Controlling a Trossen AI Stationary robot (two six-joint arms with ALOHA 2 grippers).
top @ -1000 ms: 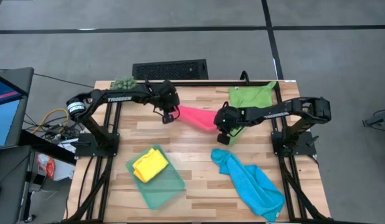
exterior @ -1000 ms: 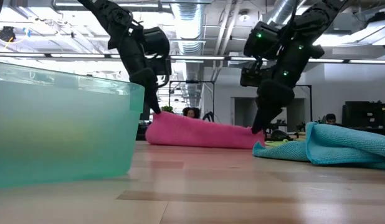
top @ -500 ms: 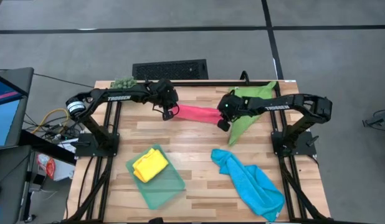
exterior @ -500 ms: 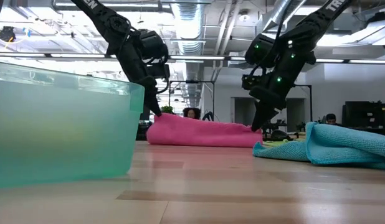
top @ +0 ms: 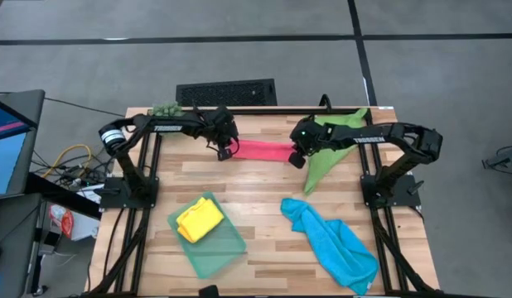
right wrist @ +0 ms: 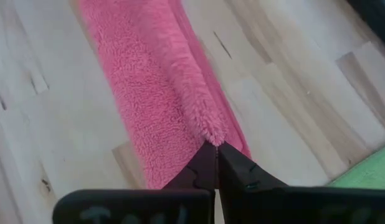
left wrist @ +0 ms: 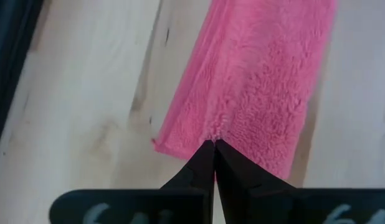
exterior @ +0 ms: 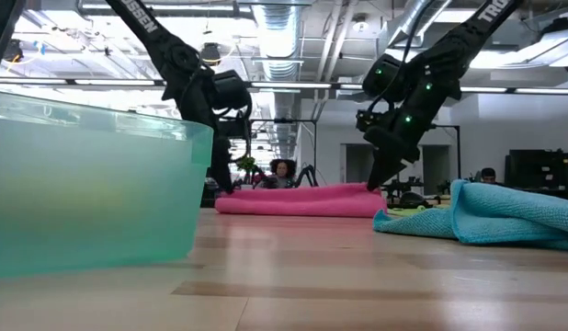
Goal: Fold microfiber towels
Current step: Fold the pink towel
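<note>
I am working on a pale wooden table (top: pixel 264 186) of long planks, set on a grey floor (top: pixel 239 58) crossed by dark lines. In the upper middle of the overhead picture my left gripper (top: pixel 225 152) and my right gripper (top: pixel 297 156) each pinch one end of the pink towel (top: pixel 260 150), which lies as a narrow band stretched flat between them on the wood. My left fingers (left wrist: pixel 202 163) are closed tight on its edge, and my right fingers (right wrist: pixel 205 163) are closed on the other end, with the plush nap bunched at their tips.

The green towel (top: pixel 332 136) sprawls at the upper right of the table, partly under my right arm. The blue towel (top: pixel 335 244) lies crumpled at the lower right. The yellow towel (top: pixel 198 220) sits folded inside a translucent teal tray (top: pixel 225 250) at the lower left. A small green plant ball (top: pixel 165 109) rests at the table's upper left corner, and a black grille (top: pixel 226 92) lies on the floor just above the table's top edge. A monitor (top: pixel 7 141) and loose cables (top: pixel 65 161) fill the left edge.

From table height, the tray (exterior: pixel 91 184) looms at the left, the pink towel (exterior: pixel 298 199) lies low across the middle, and behind it stretches a room with ceiling ducts (exterior: pixel 275 18) and strip lights, where a person (exterior: pixel 487 176) sits at the far right
</note>
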